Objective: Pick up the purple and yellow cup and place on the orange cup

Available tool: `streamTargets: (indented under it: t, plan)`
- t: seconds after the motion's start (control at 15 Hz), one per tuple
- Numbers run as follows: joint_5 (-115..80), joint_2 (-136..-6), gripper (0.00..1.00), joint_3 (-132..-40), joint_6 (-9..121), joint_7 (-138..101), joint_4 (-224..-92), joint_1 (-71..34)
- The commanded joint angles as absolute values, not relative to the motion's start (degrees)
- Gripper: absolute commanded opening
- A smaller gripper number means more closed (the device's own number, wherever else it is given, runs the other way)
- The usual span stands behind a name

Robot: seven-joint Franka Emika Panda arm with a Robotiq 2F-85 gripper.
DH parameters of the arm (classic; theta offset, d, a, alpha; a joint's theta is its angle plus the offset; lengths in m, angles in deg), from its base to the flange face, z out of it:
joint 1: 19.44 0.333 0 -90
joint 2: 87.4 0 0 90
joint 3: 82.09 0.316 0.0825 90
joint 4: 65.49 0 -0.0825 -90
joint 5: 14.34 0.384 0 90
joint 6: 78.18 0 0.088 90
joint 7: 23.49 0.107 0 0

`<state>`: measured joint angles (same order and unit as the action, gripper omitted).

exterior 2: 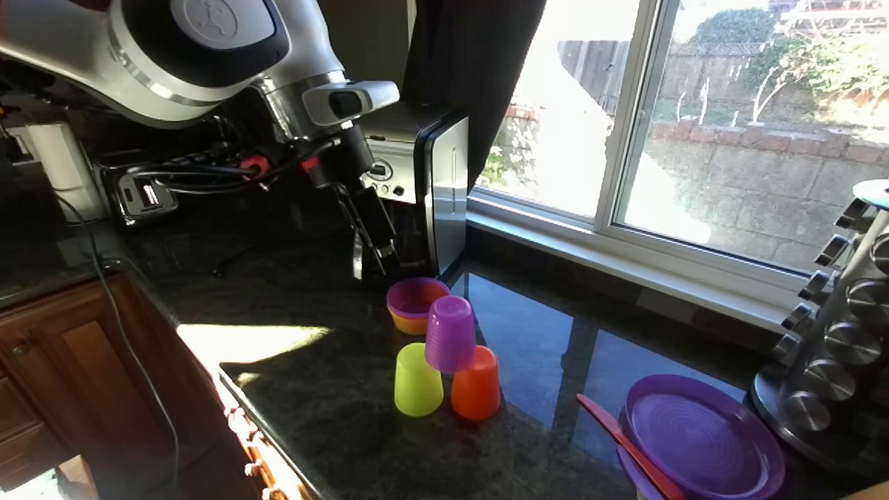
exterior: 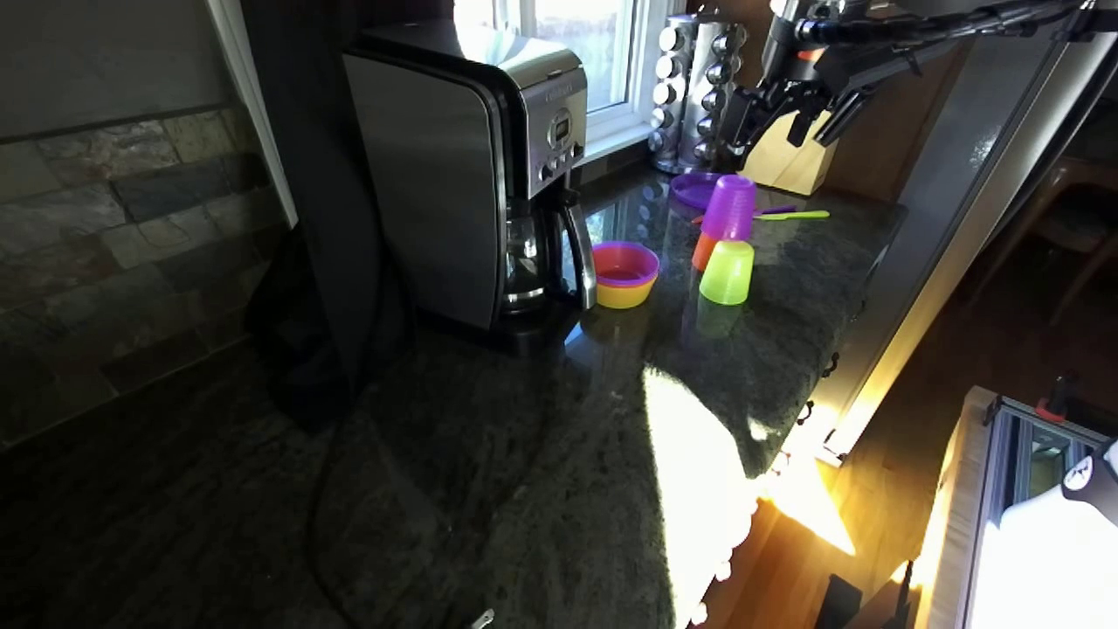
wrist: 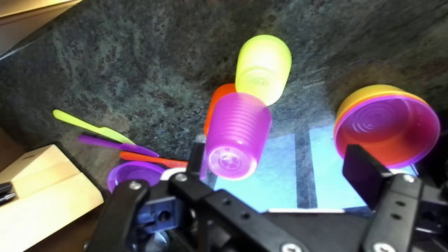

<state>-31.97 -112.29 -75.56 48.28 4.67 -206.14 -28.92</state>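
Note:
The purple cup [wrist: 241, 133] stands upside down on top of the lime-yellow cup [wrist: 264, 66] and the orange cup [wrist: 217, 101], which stand side by side upside down on the counter. In an exterior view the purple cup [exterior 2: 450, 335] bridges the yellow cup [exterior 2: 418, 380] and the orange cup [exterior 2: 476, 383]. In an exterior view the orange cup [exterior: 704, 252] is largely hidden behind the purple cup [exterior: 730, 208] and the yellow cup [exterior: 727, 273]. My gripper [wrist: 278, 156] is open and empty above them; the purple cup shows near its left finger. The gripper also shows in both exterior views [exterior: 786, 131] [exterior 2: 380, 254].
A pink bowl stacked in a yellow bowl [exterior 2: 417, 305] stands beside the cups, near the coffee maker [exterior: 454, 175]. Purple plates [exterior 2: 701, 437] and several plastic knives [wrist: 94, 126] lie on another side. A knife block [wrist: 49, 196], a spice rack [exterior: 696, 92] and a window surround the counter corner.

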Motion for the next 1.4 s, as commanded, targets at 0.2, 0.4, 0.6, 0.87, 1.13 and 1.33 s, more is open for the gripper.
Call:
streamTargets:
  t: [0.2,0.4,0.6,0.87,1.13,1.33]
  plan:
    - [-32.7,-112.3,1.0,-75.9,48.1,4.8,-206.0,-28.8]
    - [-29.4,-112.1,1.0,-79.5,48.9,0.4,-206.1,-28.7]
    - [-24.4,-111.7,1.0,-84.1,47.8,-6.6,-205.4,-28.3]
    - [-18.4,-109.4,1.0,-88.4,47.6,-14.9,-203.4,-28.0]
    - [-16.2,-106.1,1.0,-89.3,47.0,-17.3,-201.2,-28.5]
    - [-16.3,-103.5,1.0,-89.1,47.1,-16.9,-199.3,-28.5]
